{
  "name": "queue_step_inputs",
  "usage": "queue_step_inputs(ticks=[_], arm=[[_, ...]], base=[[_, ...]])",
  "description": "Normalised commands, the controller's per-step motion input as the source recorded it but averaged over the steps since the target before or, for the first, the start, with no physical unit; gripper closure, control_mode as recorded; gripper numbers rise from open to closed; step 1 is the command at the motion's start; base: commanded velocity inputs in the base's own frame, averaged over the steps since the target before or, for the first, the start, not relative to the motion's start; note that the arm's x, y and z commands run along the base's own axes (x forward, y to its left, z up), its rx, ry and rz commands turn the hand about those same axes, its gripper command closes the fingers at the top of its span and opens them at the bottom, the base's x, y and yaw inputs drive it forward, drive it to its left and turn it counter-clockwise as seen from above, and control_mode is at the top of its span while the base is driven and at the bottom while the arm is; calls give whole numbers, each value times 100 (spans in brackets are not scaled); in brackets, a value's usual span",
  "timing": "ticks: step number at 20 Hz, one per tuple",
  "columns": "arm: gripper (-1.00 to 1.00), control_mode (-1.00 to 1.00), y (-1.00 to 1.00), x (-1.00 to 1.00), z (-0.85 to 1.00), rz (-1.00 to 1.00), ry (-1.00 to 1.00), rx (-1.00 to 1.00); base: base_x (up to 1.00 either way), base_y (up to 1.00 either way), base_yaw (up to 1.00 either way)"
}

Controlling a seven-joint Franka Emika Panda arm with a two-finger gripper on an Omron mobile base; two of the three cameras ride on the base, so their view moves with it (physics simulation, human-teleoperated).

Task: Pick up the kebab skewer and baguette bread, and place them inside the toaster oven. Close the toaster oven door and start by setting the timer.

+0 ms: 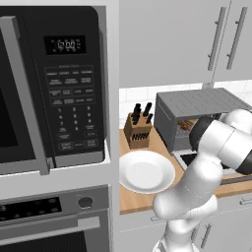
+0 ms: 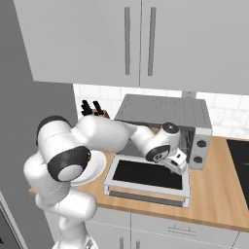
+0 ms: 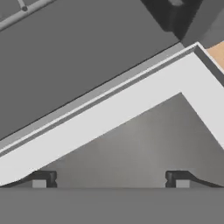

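microwave display reads 12:00, keypad labels illegible

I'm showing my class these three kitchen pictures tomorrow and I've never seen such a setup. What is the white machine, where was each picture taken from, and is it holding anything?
It is a rendered robot arm on a mobile base. Two pictures come from cameras behind the arm, left and right; the third looks along its gripper, whose fingertips stand apart with nothing between them. On the wooden counter sit a grey toaster oven with its door folded down flat, a white plate with nothing on it, and a knife block. Something reddish-brown lies on the oven rack, too small to identify.
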Motion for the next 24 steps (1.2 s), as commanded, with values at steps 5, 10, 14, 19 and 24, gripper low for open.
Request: queue_step_inputs(ticks=[5, 10, 14, 19, 24], arm=[[-100, -100, 0, -100, 0, 7, 1, 0], [-100, -100, 2, -83, 0, 12, 14, 0], [-100, -100, 0, -52, -7, 14, 21, 0], [-100, -100, 1, -35, -15, 14, 14, -1], [-100, -100, 1, -66, -15, 12, 4, 0]], base=[[0, 0, 0], [0, 0, 0], [0, 0, 0], [0, 0, 0], [0, 0, 0]])
